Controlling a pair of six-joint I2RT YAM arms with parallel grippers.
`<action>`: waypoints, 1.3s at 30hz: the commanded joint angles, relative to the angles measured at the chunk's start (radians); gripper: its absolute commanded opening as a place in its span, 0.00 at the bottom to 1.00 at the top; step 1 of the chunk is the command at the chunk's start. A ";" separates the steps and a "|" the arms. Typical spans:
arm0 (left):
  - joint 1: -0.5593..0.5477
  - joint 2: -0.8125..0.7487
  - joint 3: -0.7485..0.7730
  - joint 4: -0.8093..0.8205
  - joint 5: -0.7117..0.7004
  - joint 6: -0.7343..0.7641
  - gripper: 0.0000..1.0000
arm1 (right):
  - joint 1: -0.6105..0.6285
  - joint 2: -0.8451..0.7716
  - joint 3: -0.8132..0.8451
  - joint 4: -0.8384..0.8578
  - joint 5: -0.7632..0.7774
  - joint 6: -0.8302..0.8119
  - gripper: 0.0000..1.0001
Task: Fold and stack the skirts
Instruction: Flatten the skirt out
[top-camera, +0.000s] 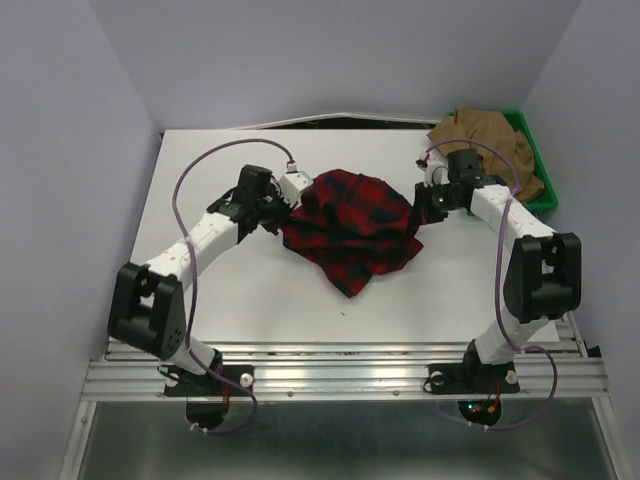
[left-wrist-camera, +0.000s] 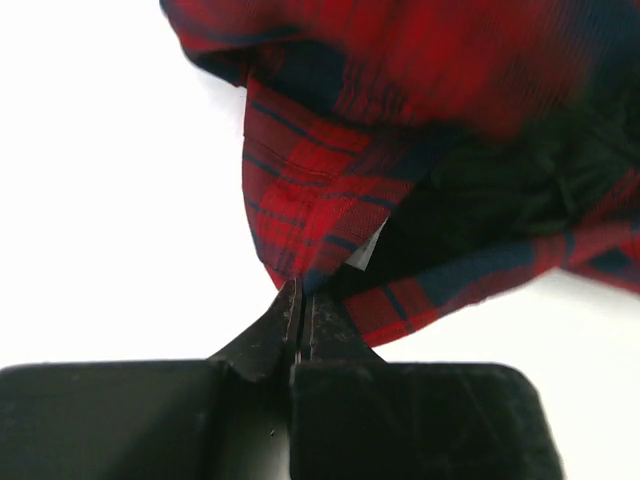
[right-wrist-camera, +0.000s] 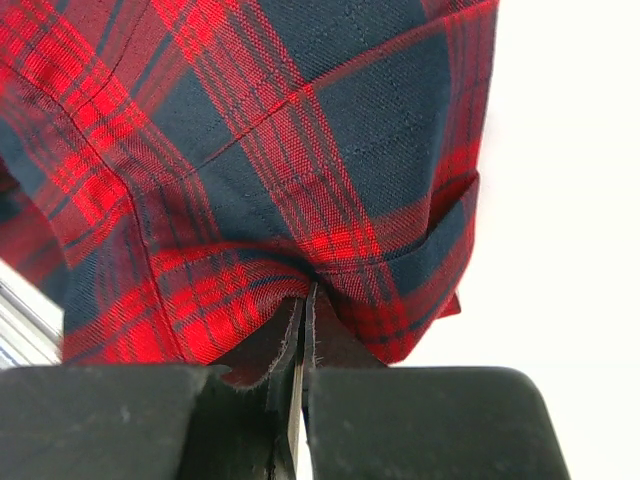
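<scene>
Between the two arms, at the middle of the white table (top-camera: 250, 300), the red plaid skirt (top-camera: 350, 225) hangs bunched, with one edge in each gripper. The left gripper (top-camera: 288, 208) is pressed together on a corner of cloth at the skirt's left side; in its wrist view the fingertips (left-wrist-camera: 300, 300) meet with the plaid hem nipped between them. The right gripper (top-camera: 420, 208) is likewise pinched on the skirt's right edge, and its own camera shows the jaws closed on a fold of the cloth (right-wrist-camera: 305, 300). The skirt's long axis runs left to right from one gripper to the other, and its loose bulk sags toward the near edge of the table, ending in a point that seems to rest on the surface. Each arm is nearest to its own side, so I judge that spreading the cloth flat calls for both to draw apart along that line. The tan skirt (top-camera: 485, 135) lies crumpled in the green tray (top-camera: 540, 165) at the far right corner, well apart from both grippers. A small white scrap (left-wrist-camera: 367, 252) shows inside the fold, perhaps a sewn-in label; no writing can be read anywhere.
</scene>
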 joint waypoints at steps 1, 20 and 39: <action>0.004 -0.235 -0.134 -0.041 -0.019 0.038 0.00 | -0.009 0.001 0.054 0.016 0.008 0.024 0.01; -0.045 -0.418 -0.183 0.045 -0.007 -0.109 0.90 | -0.009 0.036 0.046 -0.093 -0.101 -0.088 0.01; -0.188 -0.170 -0.028 0.022 0.035 0.955 0.84 | 0.022 0.386 0.567 -0.116 -0.026 -0.079 0.09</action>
